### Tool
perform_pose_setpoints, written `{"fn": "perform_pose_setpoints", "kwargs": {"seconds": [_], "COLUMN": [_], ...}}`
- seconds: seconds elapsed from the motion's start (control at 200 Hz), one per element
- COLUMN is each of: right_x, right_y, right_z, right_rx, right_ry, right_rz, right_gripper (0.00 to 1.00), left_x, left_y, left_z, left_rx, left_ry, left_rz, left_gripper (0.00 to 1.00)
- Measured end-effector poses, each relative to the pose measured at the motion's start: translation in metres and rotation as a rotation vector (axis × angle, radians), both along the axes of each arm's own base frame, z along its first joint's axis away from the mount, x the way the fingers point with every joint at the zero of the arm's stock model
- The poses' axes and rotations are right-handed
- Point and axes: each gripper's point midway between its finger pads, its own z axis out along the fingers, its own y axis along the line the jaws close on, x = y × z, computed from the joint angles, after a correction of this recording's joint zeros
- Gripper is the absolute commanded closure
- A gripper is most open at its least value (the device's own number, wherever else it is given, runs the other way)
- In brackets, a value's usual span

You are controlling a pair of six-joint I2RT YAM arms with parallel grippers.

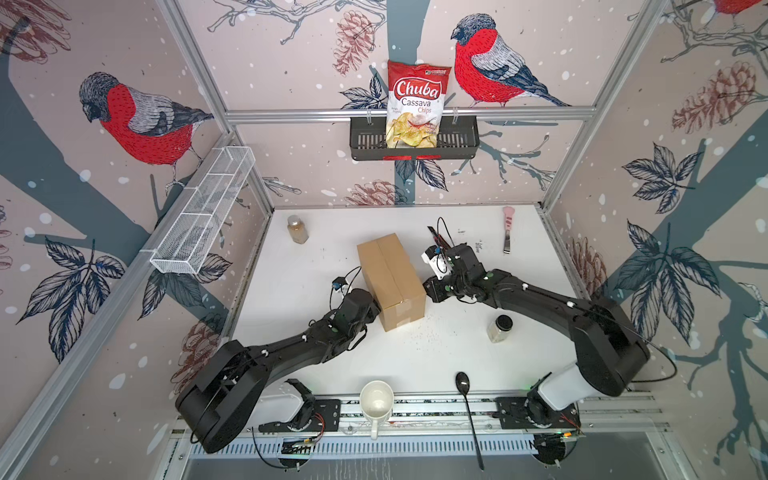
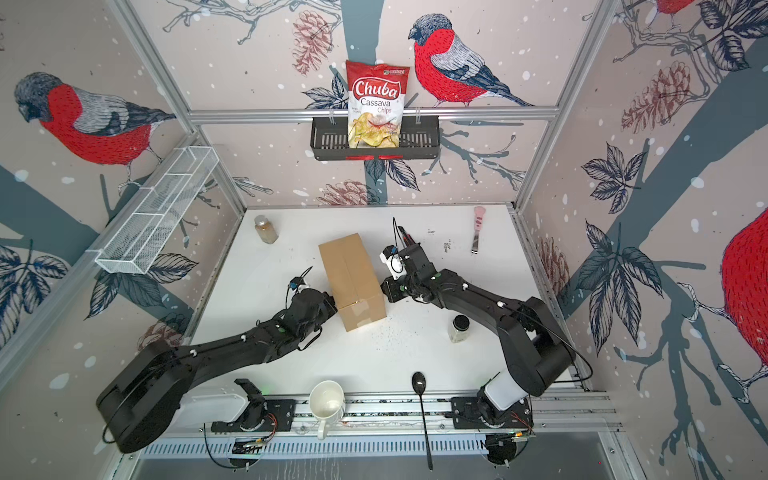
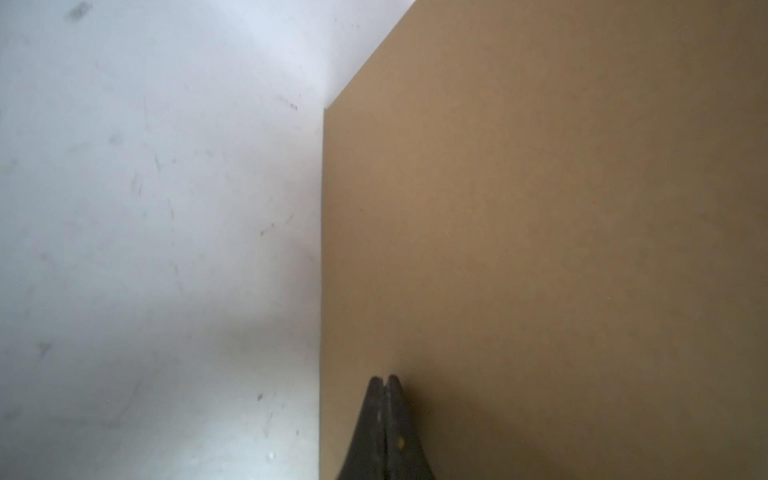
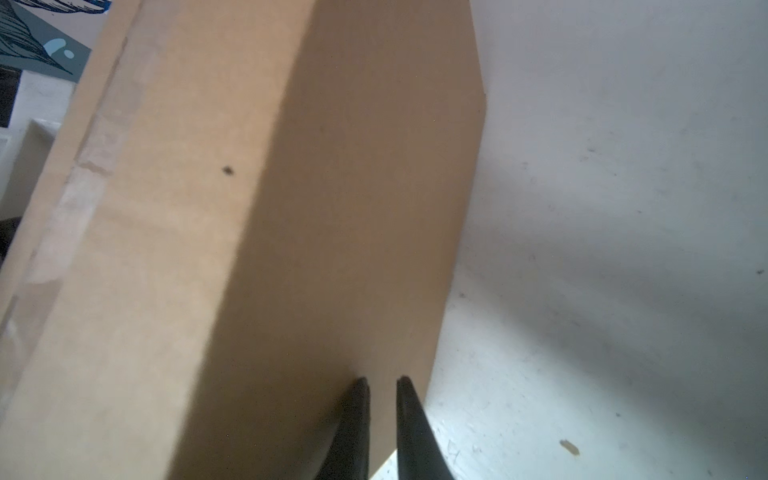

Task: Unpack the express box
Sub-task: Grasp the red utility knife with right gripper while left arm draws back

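The express box [image 1: 390, 276] [image 2: 352, 278] is a plain brown carton standing closed in the middle of the white table [image 1: 332, 353], with clear tape along its top seam. My left gripper [image 1: 377, 309] [image 3: 384, 378] is shut, its tips pressed against the box's left side [image 3: 540, 249] low down. My right gripper [image 1: 427, 286] [image 4: 382, 380] is at the box's right side [image 4: 332, 208]; its fingers [image 4: 404, 399] stand a narrow gap apart with nothing between them, tips at the cardboard.
A white mug [image 1: 376, 401] and a black spoon [image 1: 467, 411] lie at the front edge. A black-lidded jar [image 1: 500, 328] stands front right, a brown bottle [image 1: 298, 229] back left, a pink-handled tool [image 1: 508, 228] back right. A chips bag [image 1: 417, 104] sits in the black wall basket [image 1: 461, 141].
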Motion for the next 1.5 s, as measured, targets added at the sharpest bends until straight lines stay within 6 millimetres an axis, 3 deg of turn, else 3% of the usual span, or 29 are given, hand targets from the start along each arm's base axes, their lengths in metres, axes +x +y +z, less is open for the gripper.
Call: {"fn": "perform_pose_setpoints", "kwargs": {"seconds": [0.105, 0.27, 0.415, 0.535, 0.675, 0.755, 0.936, 1.271, 1.496], "right_x": [0.002, 0.036, 0.080, 0.126, 0.172, 0.189, 0.213, 0.226, 0.222], "right_y": [-0.009, -0.037, -0.054, -0.064, -0.072, -0.078, -0.088, -0.090, -0.090], "right_z": [-0.002, 0.003, 0.021, 0.029, 0.017, 0.001, -0.029, -0.071, -0.095], "right_rx": [-0.003, -0.033, -0.047, -0.097, -0.185, -0.245, -0.374, -0.488, -0.520], "right_ry": [0.007, -0.012, -0.051, -0.095, -0.100, -0.078, -0.046, 0.008, 0.052], "right_rz": [-0.029, -0.151, -0.251, -0.315, -0.353, -0.367, -0.374, -0.337, -0.321], "right_gripper": [0.86, 0.72, 0.53, 0.46, 0.40, 0.38, 0.37, 0.37, 0.39], "left_x": [-0.008, -0.011, -0.006, 0.005, 0.018, 0.023, 0.029, 0.030, 0.030], "left_y": [0.004, 0.014, 0.028, 0.044, 0.055, 0.056, 0.061, 0.066, 0.066], "left_z": [0.002, 0.012, 0.030, 0.050, 0.081, 0.100, 0.131, 0.149, 0.149], "left_rx": [-0.020, -0.006, 0.021, 0.036, 0.067, 0.100, 0.175, 0.228, 0.234], "left_ry": [0.007, -0.008, -0.050, -0.089, -0.147, -0.181, -0.248, -0.285, -0.288], "left_rz": [0.008, 0.035, 0.081, 0.136, 0.150, 0.134, 0.117, 0.106, 0.096], "left_gripper": [1.00, 1.00, 0.67, 0.47, 0.17, 0.05, 0.04, 0.04, 0.04]}}
